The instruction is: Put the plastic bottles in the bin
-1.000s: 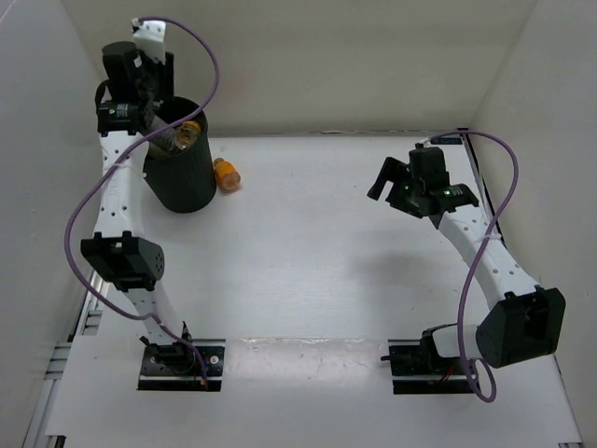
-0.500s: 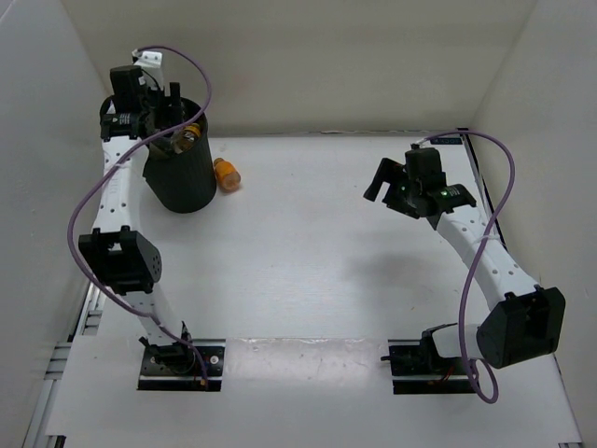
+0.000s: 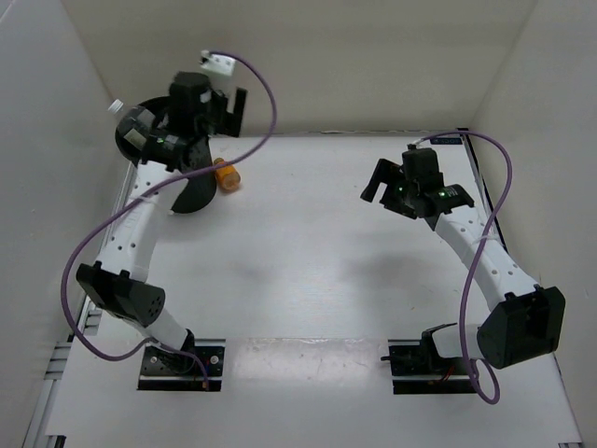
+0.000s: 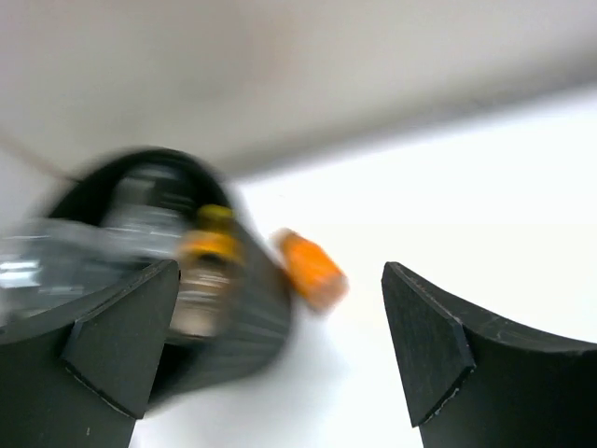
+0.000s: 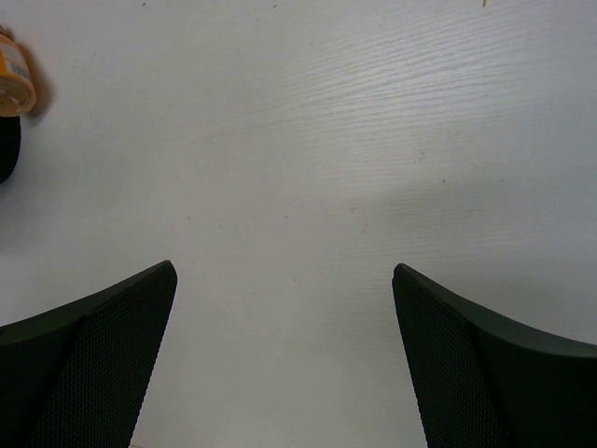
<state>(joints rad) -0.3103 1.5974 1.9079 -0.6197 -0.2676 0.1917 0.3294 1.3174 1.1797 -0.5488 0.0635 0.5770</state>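
Note:
The black ribbed bin (image 3: pixel 192 192) stands at the far left, partly hidden by my left arm. Inside the bin (image 4: pixel 238 313), blurred, lie an orange-capped bottle (image 4: pixel 209 266) and a clear bottle (image 4: pixel 56 257). A white cap (image 3: pixel 114 106) pokes over the bin's far rim. A stubby orange bottle (image 3: pixel 227 174) lies on the table beside the bin's right side, also in the left wrist view as the stubby orange bottle (image 4: pixel 310 269) and at the right wrist view's corner (image 5: pixel 13 79). My left gripper (image 3: pixel 225 110) hangs open and empty above the bin's right side. My right gripper (image 3: pixel 381 180) is open over bare table at the right.
White walls close in the table on the left, back and right. The left arm's purple cable (image 3: pixel 261 112) loops above the bin. The bin's dark edge (image 5: pixel 6 149) shows at the left of the right wrist view.
My left gripper opened and let the clear bottle drop into the bin, then swung to the right across the bin. The right arm has barely moved.

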